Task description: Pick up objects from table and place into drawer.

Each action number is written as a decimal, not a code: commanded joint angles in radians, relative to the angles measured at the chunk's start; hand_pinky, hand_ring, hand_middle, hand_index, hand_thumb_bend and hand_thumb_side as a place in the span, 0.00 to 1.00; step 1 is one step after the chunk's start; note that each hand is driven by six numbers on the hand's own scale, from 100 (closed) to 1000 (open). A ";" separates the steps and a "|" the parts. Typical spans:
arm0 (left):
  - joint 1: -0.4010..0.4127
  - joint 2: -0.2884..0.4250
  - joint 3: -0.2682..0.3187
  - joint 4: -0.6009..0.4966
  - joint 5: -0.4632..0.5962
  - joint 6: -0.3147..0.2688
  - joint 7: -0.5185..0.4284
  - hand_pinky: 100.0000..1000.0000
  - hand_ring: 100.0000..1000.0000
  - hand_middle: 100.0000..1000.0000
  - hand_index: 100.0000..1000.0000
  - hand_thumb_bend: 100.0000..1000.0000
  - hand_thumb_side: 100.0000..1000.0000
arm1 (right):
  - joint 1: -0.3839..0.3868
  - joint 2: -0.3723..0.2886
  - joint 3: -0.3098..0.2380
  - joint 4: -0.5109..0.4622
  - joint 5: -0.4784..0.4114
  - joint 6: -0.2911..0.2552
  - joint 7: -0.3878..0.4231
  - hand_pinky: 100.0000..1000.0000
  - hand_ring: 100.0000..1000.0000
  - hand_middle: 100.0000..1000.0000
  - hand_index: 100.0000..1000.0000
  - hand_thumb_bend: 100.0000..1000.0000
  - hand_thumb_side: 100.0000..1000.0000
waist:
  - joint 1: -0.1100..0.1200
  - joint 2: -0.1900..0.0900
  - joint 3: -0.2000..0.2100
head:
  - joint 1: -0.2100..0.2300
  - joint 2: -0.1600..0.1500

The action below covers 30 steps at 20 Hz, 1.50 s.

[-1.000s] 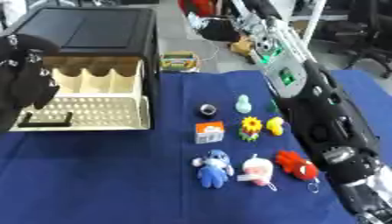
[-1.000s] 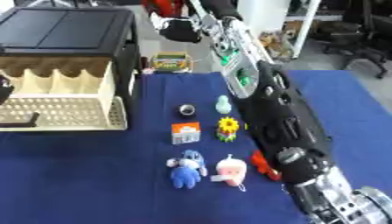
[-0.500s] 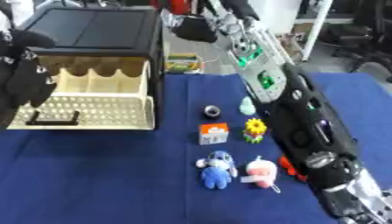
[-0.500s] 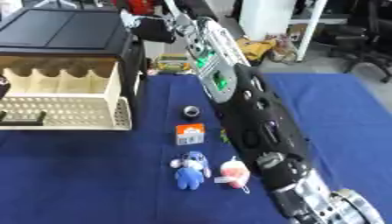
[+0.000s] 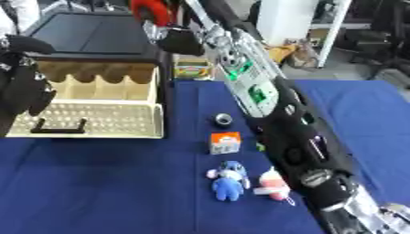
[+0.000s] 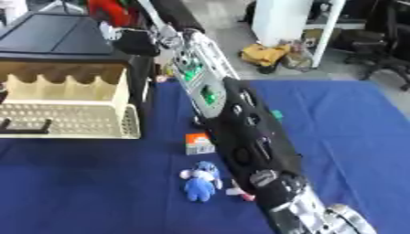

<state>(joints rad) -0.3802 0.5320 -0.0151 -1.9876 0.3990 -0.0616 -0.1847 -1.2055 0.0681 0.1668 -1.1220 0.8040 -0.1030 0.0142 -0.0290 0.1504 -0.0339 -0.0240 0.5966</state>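
Your right hand (image 5: 182, 42) reached over the desk's (image 5: 104, 192) far edge beside the open drawer (image 5: 92, 107); whether its fingers were spread or curled could not be told. Your left hand (image 5: 22, 84) hung at the drawer's left side, fingers likewise unclear. A blue toy (image 5: 228, 179), pink toy (image 5: 272, 184), orange block (image 5: 225, 142) and dark ring (image 5: 223, 120) lay mid-desk.

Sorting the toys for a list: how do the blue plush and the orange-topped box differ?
The blue plush is soft-looking, limbed and lies flat; the box is squarish and stands upright. The plush is all blue with a white face; the box is white under an orange top. Both lie on the blue cloth, outside the drawer.
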 commanded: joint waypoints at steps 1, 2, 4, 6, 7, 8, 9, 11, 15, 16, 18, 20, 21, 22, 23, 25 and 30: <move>-0.016 0.008 0.006 -0.012 0.003 0.004 -0.001 0.00 0.00 0.00 0.66 0.11 1.00 | -0.023 0.012 -0.002 -0.006 0.010 -0.003 0.000 0.30 0.45 0.38 0.58 0.00 0.27 | 0.004 -0.016 0.004 | -0.007 -0.014; -0.016 0.007 0.006 -0.012 0.002 0.005 -0.002 0.00 0.00 0.00 0.66 0.11 1.00 | -0.024 0.018 -0.001 -0.005 0.012 -0.004 0.000 0.30 0.45 0.38 0.58 0.00 0.27 | 0.004 -0.016 0.005 | -0.008 -0.016; -0.016 0.005 0.006 -0.012 0.000 0.007 -0.002 0.00 0.00 0.00 0.66 0.11 1.00 | -0.024 0.028 0.001 -0.001 0.016 -0.006 0.003 0.30 0.45 0.38 0.58 0.00 0.28 | 0.003 -0.016 0.006 | -0.009 -0.018; -0.016 0.004 0.005 -0.012 -0.001 0.009 -0.003 0.00 0.00 0.00 0.66 0.11 1.00 | -0.025 0.035 0.003 0.006 0.021 -0.008 0.008 0.30 0.45 0.38 0.58 0.00 0.28 | 0.003 -0.015 0.006 | -0.009 -0.020; -0.016 0.004 0.005 -0.012 -0.001 0.010 -0.003 0.00 0.00 0.00 0.66 0.11 1.00 | -0.026 0.038 0.003 0.010 0.023 -0.009 0.010 0.30 0.45 0.38 0.58 0.00 0.28 | 0.003 -0.015 0.007 | -0.010 -0.021; -0.015 0.003 0.005 -0.012 -0.002 0.010 -0.004 0.00 0.00 0.00 0.66 0.11 1.00 | -0.027 0.041 0.003 0.015 0.026 -0.009 0.012 0.30 0.45 0.38 0.58 0.00 0.28 | 0.002 -0.015 0.007 | -0.010 -0.022; -0.015 0.003 0.005 -0.012 -0.003 0.011 -0.004 0.00 0.00 0.00 0.66 0.11 1.00 | -0.028 0.044 0.003 0.019 0.029 -0.010 0.013 0.30 0.45 0.38 0.58 0.00 0.28 | 0.002 -0.014 0.008 | -0.010 -0.022; -0.014 0.002 0.004 -0.012 -0.005 0.012 -0.005 0.00 0.00 0.00 0.66 0.11 1.00 | -0.030 0.052 0.003 0.032 0.038 -0.013 0.016 0.30 0.45 0.38 0.58 0.00 0.29 | 0.002 -0.014 0.009 | -0.011 -0.022; -0.011 -0.002 0.003 -0.012 -0.010 0.014 -0.008 0.00 0.00 0.00 0.66 0.11 1.00 | -0.033 0.071 0.001 0.058 0.065 -0.018 0.016 0.30 0.45 0.39 0.58 0.00 0.29 | 0.003 -0.013 0.012 | -0.014 -0.019; -0.010 -0.003 0.003 -0.012 -0.011 0.015 -0.009 0.00 0.00 0.00 0.66 0.11 1.00 | -0.033 0.075 0.000 0.065 0.073 -0.019 0.016 0.30 0.45 0.39 0.59 0.00 0.29 | 0.003 -0.013 0.012 | -0.014 -0.019; -0.008 -0.005 0.003 -0.012 -0.015 0.017 -0.010 0.00 0.00 0.00 0.66 0.11 1.00 | -0.033 0.082 -0.001 0.081 0.087 -0.021 0.019 0.31 0.46 0.39 0.59 0.00 0.29 | 0.003 -0.011 0.014 | -0.016 -0.017; -0.008 -0.006 0.003 -0.012 -0.017 0.018 -0.011 0.00 0.00 0.00 0.66 0.10 1.00 | -0.032 0.086 -0.002 0.090 0.093 -0.024 0.024 0.31 0.46 0.40 0.61 0.00 0.30 | 0.004 -0.010 0.014 | -0.015 -0.016; -0.008 -0.006 0.003 -0.012 -0.018 0.018 -0.010 0.00 0.00 0.00 0.66 0.10 1.00 | -0.032 0.087 -0.002 0.092 0.094 -0.025 0.027 0.32 0.46 0.40 0.61 0.00 0.30 | 0.004 -0.010 0.014 | -0.015 -0.015; -0.008 -0.007 0.003 -0.012 -0.018 0.018 -0.010 0.00 0.00 0.00 0.66 0.10 1.00 | -0.032 0.088 -0.002 0.093 0.093 -0.025 0.031 0.33 0.48 0.41 0.63 0.00 0.33 | 0.004 -0.010 0.014 | -0.015 -0.015; -0.008 -0.007 0.003 -0.012 -0.019 0.019 -0.010 0.00 0.00 0.00 0.66 0.10 1.00 | -0.032 0.089 -0.003 0.093 0.091 -0.024 0.036 0.33 0.48 0.41 0.63 0.00 0.33 | 0.004 -0.009 0.013 | -0.015 -0.016; -0.008 -0.008 0.002 -0.012 -0.019 0.020 -0.011 0.00 0.00 0.00 0.66 0.10 1.00 | -0.032 0.089 -0.004 0.089 0.090 -0.021 0.045 0.36 0.50 0.44 0.68 0.00 0.38 | 0.003 -0.009 0.012 | -0.014 -0.017; -0.007 -0.008 0.001 -0.012 -0.022 0.021 -0.013 0.00 0.00 0.00 0.66 0.10 1.00 | -0.032 0.087 -0.007 0.068 0.101 -0.013 0.063 0.43 0.56 0.49 0.75 0.21 0.58 | 0.003 -0.008 0.010 | -0.013 -0.018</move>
<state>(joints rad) -0.3787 0.5160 -0.0158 -1.9876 0.3797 -0.0423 -0.1975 -1.2140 0.1571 0.1665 -1.0275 0.8970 -0.1156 0.0711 -0.0324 0.1550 -0.0229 -0.0371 0.5867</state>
